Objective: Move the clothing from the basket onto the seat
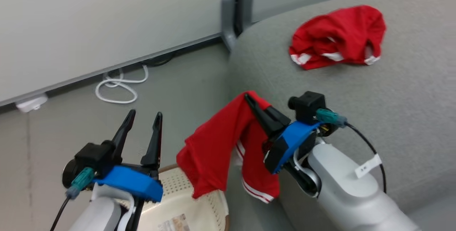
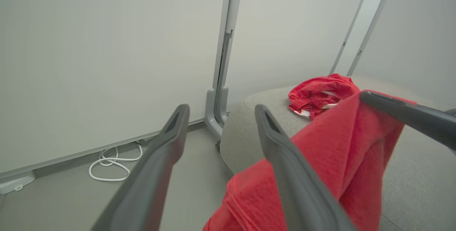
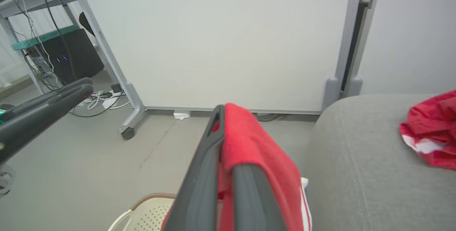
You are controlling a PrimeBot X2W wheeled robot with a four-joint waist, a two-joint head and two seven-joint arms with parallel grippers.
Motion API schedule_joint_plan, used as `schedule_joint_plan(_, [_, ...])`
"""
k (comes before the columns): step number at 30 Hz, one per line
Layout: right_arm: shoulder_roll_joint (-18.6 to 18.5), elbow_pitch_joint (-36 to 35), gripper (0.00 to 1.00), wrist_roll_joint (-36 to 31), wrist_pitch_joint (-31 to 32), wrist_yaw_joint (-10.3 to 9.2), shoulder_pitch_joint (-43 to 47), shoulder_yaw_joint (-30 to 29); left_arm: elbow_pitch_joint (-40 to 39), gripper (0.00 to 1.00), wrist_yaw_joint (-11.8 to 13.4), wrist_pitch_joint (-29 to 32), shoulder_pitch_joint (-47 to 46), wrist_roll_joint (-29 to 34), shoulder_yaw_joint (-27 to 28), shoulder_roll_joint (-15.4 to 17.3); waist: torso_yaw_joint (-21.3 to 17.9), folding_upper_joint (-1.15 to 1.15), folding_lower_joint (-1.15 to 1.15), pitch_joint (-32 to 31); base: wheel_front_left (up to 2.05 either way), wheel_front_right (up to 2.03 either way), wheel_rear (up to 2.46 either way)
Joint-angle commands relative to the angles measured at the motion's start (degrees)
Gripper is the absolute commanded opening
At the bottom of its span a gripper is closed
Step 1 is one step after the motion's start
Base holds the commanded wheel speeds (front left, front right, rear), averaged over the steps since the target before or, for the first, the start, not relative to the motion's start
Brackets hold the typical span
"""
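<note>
My right gripper is shut on a red garment with white stripes, which hangs from its fingers beside the edge of the grey seat and over the cream basket. In the right wrist view the same clothing drapes over the closed fingers. A second red garment lies crumpled on the seat, further back. My left gripper stands open and holds nothing, above the basket's left side. The left wrist view shows the hanging garment to the right of my open fingers.
A white coiled cable lies on the grey floor by the wall. A grey partition post stands at the seat's far corner. In the right wrist view a wheeled frame leg and a cluttered desk area show at the left.
</note>
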Motion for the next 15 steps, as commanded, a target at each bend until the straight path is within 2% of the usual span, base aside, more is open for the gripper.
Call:
schedule_joint_plan(1, [-1.06,-1.5,0.0,-1.03,0.41,0.02,1.67,-1.57,-1.27,1.0,-0.21,-0.26,2.41,1.33,1.89,0.25,-2.53,0.0,0.0,-0.78,0.0,0.0,0.0])
schedule_joint_plan(7, [-2.92,-10.89,0.0,-7.45,4.27,0.02,7.51,-8.86,-5.6,1.0,-1.34,-0.26,9.63,5.22,8.93,-1.35,-9.04,0.0,0.0,0.41,0.0,0.0,0.0])
schedule_joint_plan(15, [-1.45,-26.6,0.0,-14.39,11.53,0.01,18.82,-19.27,-7.75,1.0,-3.07,-0.26,14.25,9.1,13.26,-4.47,-16.06,0.0,0.0,1.55,0.0,0.0,0.0])
